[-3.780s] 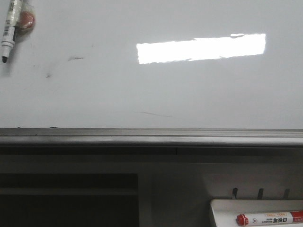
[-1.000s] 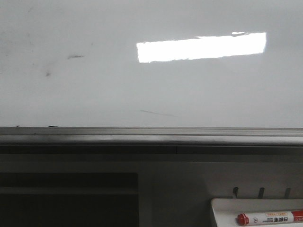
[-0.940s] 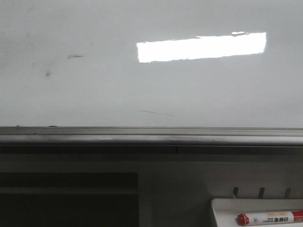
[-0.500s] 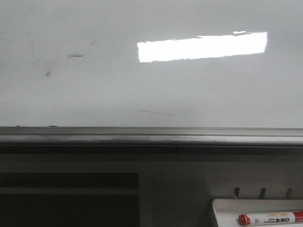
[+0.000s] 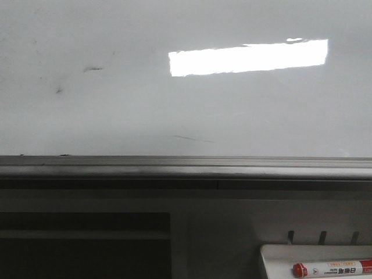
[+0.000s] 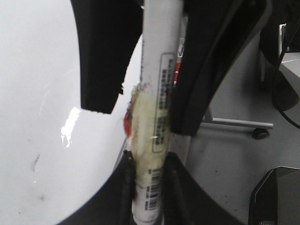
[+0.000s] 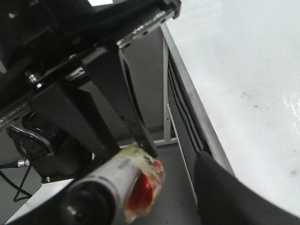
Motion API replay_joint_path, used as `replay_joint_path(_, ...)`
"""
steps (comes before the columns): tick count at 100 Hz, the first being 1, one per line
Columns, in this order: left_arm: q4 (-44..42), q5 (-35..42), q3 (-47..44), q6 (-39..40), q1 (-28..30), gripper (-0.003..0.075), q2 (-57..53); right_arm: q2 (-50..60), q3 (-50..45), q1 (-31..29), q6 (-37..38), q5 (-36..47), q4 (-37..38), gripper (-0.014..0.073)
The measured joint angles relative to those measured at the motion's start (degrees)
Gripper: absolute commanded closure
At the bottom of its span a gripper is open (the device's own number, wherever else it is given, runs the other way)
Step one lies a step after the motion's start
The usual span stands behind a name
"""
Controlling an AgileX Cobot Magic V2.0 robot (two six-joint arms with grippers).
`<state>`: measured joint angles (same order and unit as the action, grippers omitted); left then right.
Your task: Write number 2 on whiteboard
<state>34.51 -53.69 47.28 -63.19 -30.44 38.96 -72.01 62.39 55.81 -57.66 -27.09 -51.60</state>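
Observation:
The whiteboard (image 5: 186, 110) fills the upper front view above its grey rail (image 5: 186, 168). It carries only small smudges (image 5: 92, 70) and a short streak (image 5: 192, 138); no number 2 shows on it. Neither gripper shows in the front view. In the left wrist view my left gripper (image 6: 147, 166) is shut on a white marker (image 6: 159, 70) wrapped in yellowed tape with a red patch, beside the board (image 6: 37, 93). In the right wrist view one black finger (image 7: 225, 197) of my right gripper (image 7: 161, 211) stands apart from that marker's taped end (image 7: 136, 183); the jaws look open.
A small white tray (image 5: 273, 256) holding a red-capped marker (image 5: 331, 268) sits at the lower right below the rail. A bright rectangular glare (image 5: 247, 57) lies on the board. Two large black parts (image 6: 108, 51) flank the marker's far half.
3.8 s ago the held marker and its red patch showed at the board's upper left in the front view; it has left that view. No new line has appeared over the last second.

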Motion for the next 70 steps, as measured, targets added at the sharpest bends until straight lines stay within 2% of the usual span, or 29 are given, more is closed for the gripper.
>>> replay_joint_path(1,0.0,0.0,0.0,0.0,0.0,0.0741,0.0,-0.13,0.0,0.0,0.0,0.0,-0.08,0.0392)
replay_joint_path(6,-0.11,0.0,0.0,0.0,0.0,0.0741,0.0,-0.39,0.02,0.02,0.0,-0.28,-0.48,0.0512)
replay_joint_path(15,-0.62,0.14,0.0,0.38,0.0,0.0741,0.0,-0.77,0.02,0.17,0.0,-0.85,-0.62,0.0676)
replay_joint_path(46,-0.76,0.14,0.0,1.13,0.0,0.0729,0.0,-0.87,0.02,0.17,-0.36,-1.38,-0.62,0.0672)
replay_joint_path(53,-0.64,0.14,0.0,1.13,0.0,0.0648,0.0,-0.87,0.02,0.17,-0.49,-1.42,-0.62,0.0672)
replay_joint_path(63,0.36,0.14,0.0,0.78,0.0,0.0418,0.0,-0.87,0.02,0.17,-0.49,-1.64,-0.96,0.0672)
replay_joint_path(70,2.07,0.25,0.0,0.5,0.0,0.0318,0.0,-1.0,0.02,0.17,-0.39,-1.64,-1.32,0.0672)
